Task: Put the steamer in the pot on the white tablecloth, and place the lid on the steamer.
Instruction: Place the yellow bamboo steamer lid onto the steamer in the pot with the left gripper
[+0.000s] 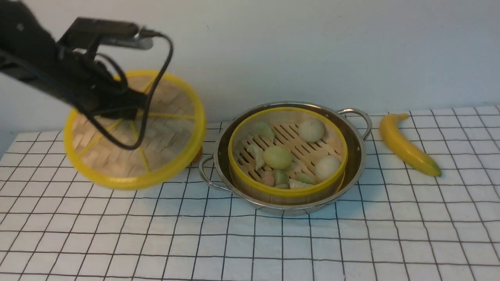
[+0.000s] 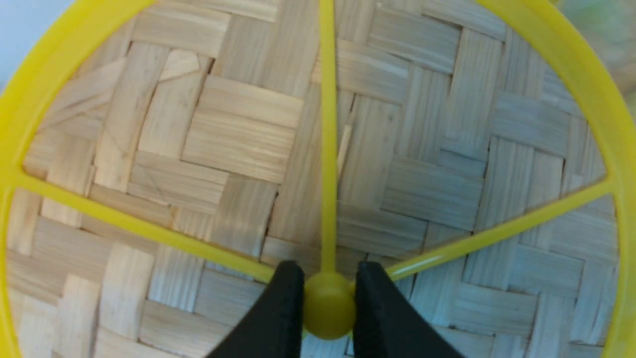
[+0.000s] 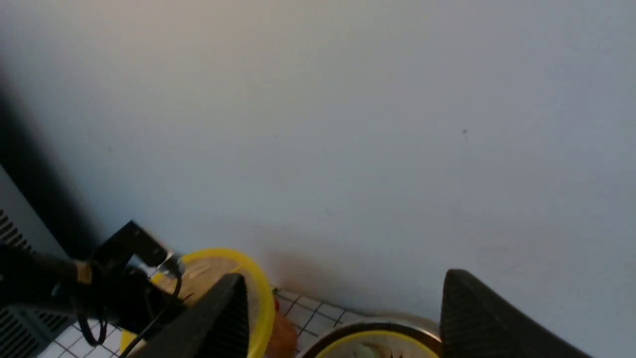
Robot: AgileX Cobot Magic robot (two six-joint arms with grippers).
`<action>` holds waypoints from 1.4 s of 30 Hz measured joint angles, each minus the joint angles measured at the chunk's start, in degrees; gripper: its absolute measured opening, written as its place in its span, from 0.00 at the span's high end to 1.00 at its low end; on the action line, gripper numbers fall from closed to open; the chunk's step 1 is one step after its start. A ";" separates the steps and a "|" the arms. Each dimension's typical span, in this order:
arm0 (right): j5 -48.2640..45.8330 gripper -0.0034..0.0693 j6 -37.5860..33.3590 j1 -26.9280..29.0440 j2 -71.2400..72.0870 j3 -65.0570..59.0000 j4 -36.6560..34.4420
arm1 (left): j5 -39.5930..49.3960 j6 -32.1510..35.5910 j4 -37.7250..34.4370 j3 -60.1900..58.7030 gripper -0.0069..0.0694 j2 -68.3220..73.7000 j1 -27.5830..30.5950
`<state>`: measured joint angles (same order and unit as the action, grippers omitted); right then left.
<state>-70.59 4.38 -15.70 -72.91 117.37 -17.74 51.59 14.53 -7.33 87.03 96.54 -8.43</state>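
The grey-white wall (image 1: 312, 47) behind the pot is plain, and it fills almost all of my right wrist view. The white tablecloth (image 1: 351, 242), with thin black grid lines, covers the worktop everywhere I can see. It is cut off on the near side of the pot and to the right of it.

The pot (image 1: 353, 156) stands on this cloth. It is wide, shallow, shiny steel with two loop handles.

To the left of the pot is the lid (image 1: 164, 128), a flat woven bamboo disc with a thick yellow rim and yellow spokes. It is tilted with its face toward the front camera, and my left arm hides a part of it. Its lower rim is clear of the cloth.

Inside the pot sits the steamer (image 1: 287, 192), a little narrower than the pot, with a yellow rim and a slatted wooden floor. Its top is open, and pale buns (image 1: 277, 157) and dumplings lie in it.

To the right of the pot, apart from it, lies a banana (image 1: 406, 146).

My left tool (image 2: 329, 286) is clamped on the yellow centre hub of the lid, one black finger on each side. My right tool (image 3: 343, 308) has its fingers wide apart and holds nothing; only a small part of the pot shows past them.

Between the lid and the pot, a small orange-red thing (image 1: 197, 154) is mostly hidden. I cannot say what it is.
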 joint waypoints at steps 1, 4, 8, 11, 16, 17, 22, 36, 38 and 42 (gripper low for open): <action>-0.07 0.26 0.00 0.00 0.13 -0.22 0.00 | 0.39 0.00 0.07 0.57 0.76 0.64 -0.49; -0.17 0.26 0.00 0.00 1.98 -2.46 0.00 | 2.87 0.00 0.83 8.39 0.76 5.75 -7.30; -0.12 0.26 0.00 0.00 5.21 -3.44 0.00 | 7.63 0.00 4.17 19.97 0.76 15.77 -16.01; -0.12 0.26 0.00 0.00 6.93 -3.44 0.00 | 9.77 -0.05 6.87 25.49 0.76 20.37 -19.21; -0.12 0.26 0.00 0.00 10.01 -3.44 0.00 | 13.11 -0.40 9.75 33.96 0.76 26.85 -21.69; -0.12 0.26 0.06 0.00 10.36 -3.44 0.00 | 13.23 -0.40 9.88 34.73 0.76 27.66 -21.81; -0.12 0.26 0.90 0.00 11.70 -3.39 0.00 | 13.28 -0.34 9.44 36.16 0.76 29.80 -22.05; -0.12 0.26 1.13 0.00 11.83 -3.39 0.00 | 10.61 0.01 7.91 36.16 0.76 32.71 -22.48; -0.12 0.26 1.13 0.00 11.83 -3.39 0.00 | 9.44 0.01 7.33 36.16 0.76 33.09 -22.48; -0.12 0.26 1.13 0.00 11.83 -3.39 0.00 | 8.01 0.11 6.28 36.16 0.76 33.42 -22.48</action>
<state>-70.72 5.52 -15.70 -61.08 113.99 -17.74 59.60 14.64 -1.05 123.19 129.97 -30.91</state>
